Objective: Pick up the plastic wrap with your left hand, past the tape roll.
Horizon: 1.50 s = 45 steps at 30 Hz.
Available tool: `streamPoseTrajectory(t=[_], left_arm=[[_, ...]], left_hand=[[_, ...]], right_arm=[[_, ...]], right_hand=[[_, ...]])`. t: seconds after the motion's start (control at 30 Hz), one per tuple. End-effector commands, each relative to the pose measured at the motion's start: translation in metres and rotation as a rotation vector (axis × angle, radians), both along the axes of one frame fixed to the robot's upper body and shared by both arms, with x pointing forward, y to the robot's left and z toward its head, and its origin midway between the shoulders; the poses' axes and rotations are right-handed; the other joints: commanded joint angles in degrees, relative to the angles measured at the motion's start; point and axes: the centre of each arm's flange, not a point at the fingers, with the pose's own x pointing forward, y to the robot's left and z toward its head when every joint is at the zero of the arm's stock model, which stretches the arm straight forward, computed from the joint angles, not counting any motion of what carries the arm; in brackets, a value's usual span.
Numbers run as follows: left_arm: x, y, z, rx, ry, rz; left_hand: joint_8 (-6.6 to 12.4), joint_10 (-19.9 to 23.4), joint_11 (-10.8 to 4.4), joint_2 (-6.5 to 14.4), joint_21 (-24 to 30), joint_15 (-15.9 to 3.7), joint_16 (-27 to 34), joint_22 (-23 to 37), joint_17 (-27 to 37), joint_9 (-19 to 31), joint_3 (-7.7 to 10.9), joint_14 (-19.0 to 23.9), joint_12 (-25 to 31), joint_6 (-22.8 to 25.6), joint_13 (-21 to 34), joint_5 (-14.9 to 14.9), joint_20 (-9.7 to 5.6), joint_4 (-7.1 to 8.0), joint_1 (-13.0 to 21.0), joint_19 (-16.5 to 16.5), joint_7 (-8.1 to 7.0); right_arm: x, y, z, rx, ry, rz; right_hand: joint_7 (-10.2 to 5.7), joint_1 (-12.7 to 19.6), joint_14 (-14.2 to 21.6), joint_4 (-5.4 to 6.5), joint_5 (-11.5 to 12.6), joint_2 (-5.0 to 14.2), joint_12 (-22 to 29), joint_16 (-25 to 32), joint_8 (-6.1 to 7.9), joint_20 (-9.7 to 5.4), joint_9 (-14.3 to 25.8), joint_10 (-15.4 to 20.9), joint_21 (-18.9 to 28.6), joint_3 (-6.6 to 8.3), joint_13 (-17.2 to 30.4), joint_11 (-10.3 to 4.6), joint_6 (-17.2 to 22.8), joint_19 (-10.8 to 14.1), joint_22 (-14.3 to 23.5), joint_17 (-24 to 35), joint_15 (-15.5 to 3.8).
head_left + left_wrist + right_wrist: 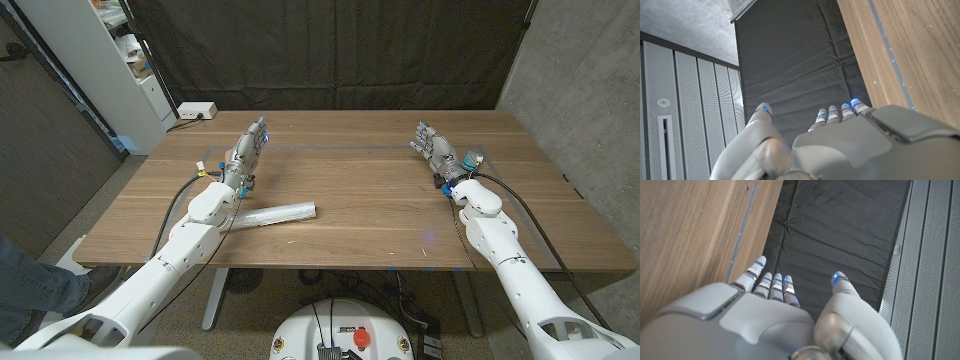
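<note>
My left hand (247, 150) stands above the wooden table (380, 205) with its fingers (832, 114) straight and apart, holding nothing. My right hand (436, 147) is the same on the other side, fingers (774, 284) extended and spread, nothing in them. Both point toward the far edge of the table and the black curtain (330, 50) behind it.

The plastic wrap (275, 215) is a long, pale roll lying flat on the table beside my left forearm, nearer to me than my left hand and apart from its fingers. Its long axis runs almost straight across the table, from my left to my right, with the right end a little farther from me. Any printing on the roll is too small for me to read.

A white box (196, 111) sits at the far left corner of the table; I can read no writing on it.
</note>
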Motion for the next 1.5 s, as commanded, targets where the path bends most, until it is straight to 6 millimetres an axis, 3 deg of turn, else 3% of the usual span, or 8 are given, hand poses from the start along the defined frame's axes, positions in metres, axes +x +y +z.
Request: streamPoseTrajectory(t=[0.03, 1.13, 1.5], left_arm=[[-0.013, 0.002, 0.002, 0.019, -0.047, 0.009], [-0.04, 0.011, -0.011, 0.041, -0.08, -0.041], [-0.062, 0.011, -0.016, 0.092, -0.112, -0.022]], left_hand=[[0.45, 0.34, -0.24, 0.16, -0.25, 0.1, 0.4, 0.2, 0.16, 0.18, 0.27, -0.07, 0.24, 0.6, 0.23, 0.04, 0.27, -0.33, 0.45, -0.43, 0.23], [0.59, 1.41, -0.57, 0.67, -0.6, -0.22, 0.52, 0.25, 0.18, 0.19, 0.43, 0.98, 0.48, 1.62, 0.22, -0.26, 0.46, -0.92, 0.97, 0.41, -0.05], [0.69, 1.66, -0.65, 0.77, -0.69, -0.17, 0.53, 0.27, 0.18, 0.2, 0.46, 1.22, 0.53, 2.1, 0.22, -0.35, 0.55, -1.08, 1.08, 0.63, -0.05]], right_arm=[[0.0, -0.001, 0.0, 0.001, -0.001, -0.001], [0.0, 0.002, 0.002, 0.001, -0.015, 0.004], [-0.001, 0.0, 0.003, 0.002, -0.031, 0.001]], right_hand=[[-0.04, 0.43, -0.05, -0.18, -0.02, 0.18, 0.15, 0.08, 0.18, 0.08, 0.3, -0.13, 0.19, 0.23, 0.19, 0.42, 0.54, 0.08, 0.27, 0.11, 0.27], [-0.1, 0.35, 0.03, -0.4, -0.17, 0.35, 0.13, 0.07, 0.09, 0.17, 0.31, -0.03, 0.22, 0.25, 0.21, 0.35, 0.56, 0.02, 0.27, 0.12, 0.39], [-0.14, 0.31, 0.03, -0.49, -0.23, 0.31, 0.11, 0.05, 0.08, 0.15, 0.31, -0.04, 0.22, 0.22, 0.21, 0.28, 0.58, -0.02, 0.27, 0.11, 0.34]])
